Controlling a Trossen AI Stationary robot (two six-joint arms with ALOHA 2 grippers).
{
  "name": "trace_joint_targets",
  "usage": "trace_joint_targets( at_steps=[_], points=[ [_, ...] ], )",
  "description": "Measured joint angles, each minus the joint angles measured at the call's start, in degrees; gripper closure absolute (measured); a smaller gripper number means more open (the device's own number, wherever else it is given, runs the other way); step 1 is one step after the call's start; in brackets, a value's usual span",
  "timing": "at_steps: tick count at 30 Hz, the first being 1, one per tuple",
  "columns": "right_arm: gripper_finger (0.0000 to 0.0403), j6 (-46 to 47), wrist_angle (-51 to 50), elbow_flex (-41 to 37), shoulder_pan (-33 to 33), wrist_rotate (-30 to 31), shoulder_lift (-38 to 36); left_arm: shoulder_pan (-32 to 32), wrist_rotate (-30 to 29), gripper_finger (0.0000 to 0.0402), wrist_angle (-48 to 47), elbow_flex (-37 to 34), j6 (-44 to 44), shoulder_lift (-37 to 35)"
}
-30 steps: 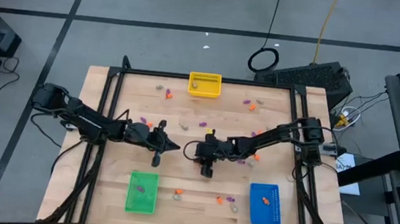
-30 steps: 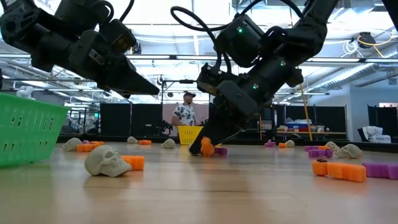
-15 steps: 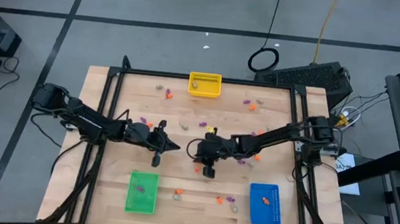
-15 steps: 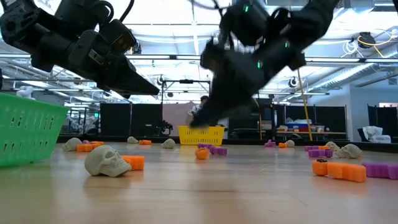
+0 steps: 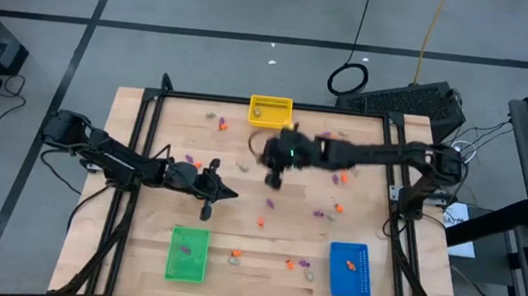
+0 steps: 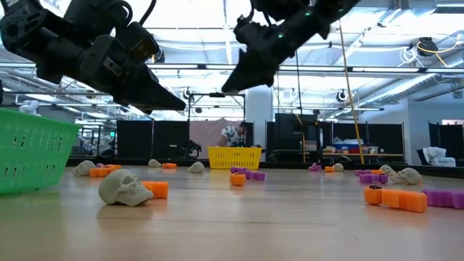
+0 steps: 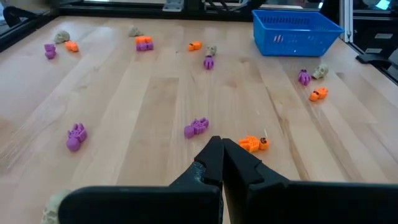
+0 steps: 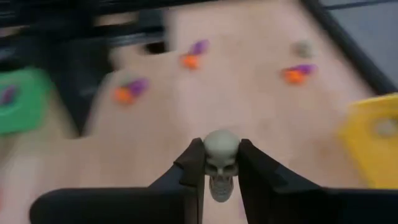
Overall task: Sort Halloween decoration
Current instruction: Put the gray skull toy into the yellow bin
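Observation:
Small orange, purple and pale skull-shaped Halloween trinkets lie scattered on the wooden table (image 5: 236,233). My right gripper (image 8: 221,169) hangs high above the table's middle, toward the far side (image 5: 274,178), shut on a pale skull (image 8: 221,154). My left gripper (image 5: 230,194) waits left of centre above the table, shut and holding nothing (image 7: 222,148). Just beyond its tips lie an orange trinket (image 7: 252,144) and a purple one (image 7: 196,127). My right gripper pinches the pale skull by its two sides (image 8: 208,157) between its two fingertips. The rounded crown stands out past the fingers. The fingers slant downward, with the arm reaching in from the table's right. The skull is lifted well clear of the table.
A yellow bin (image 5: 270,111) stands at the far edge, a green bin (image 5: 187,254) near left and a blue bin (image 5: 349,269) near right. A skull with an orange piece (image 6: 130,188) lies near the low camera. A person (image 6: 233,135) stands beyond the table.
My right gripper has risen from table height beside an orange trinket to high above the table. It has also swung toward the far edge and the yellow bin. The orange trinket has stayed on the table.

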Motion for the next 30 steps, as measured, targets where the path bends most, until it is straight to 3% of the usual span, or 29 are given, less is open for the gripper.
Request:
trace_joint_targets(
  at_steps=[7,16,21,30],
  points=[
    [0.0351,-4.08,-3.16,10.09,-13.66,-0.69,7.59,0.0,-0.02,0.04,0.03,0.02,-0.13,0.0],
    [0.0351,-6.23,-3.59,17.38,-27.1,-11.08,20.51,0.0,-0.02,0.04,0.04,0.02,-0.06,0.0],
    [0.0351,-6.14,-3.66,19.33,-30.2,-15.22,25.96,0.0,-0.02,0.04,-0.05,0.02,0.14,0.0],
    [0.0349,-6.27,-2.73,19.44,-30.55,-15.27,29.11,0.0,-0.02,0.04,-0.15,0.02,0.24,0.0]
  ],
)
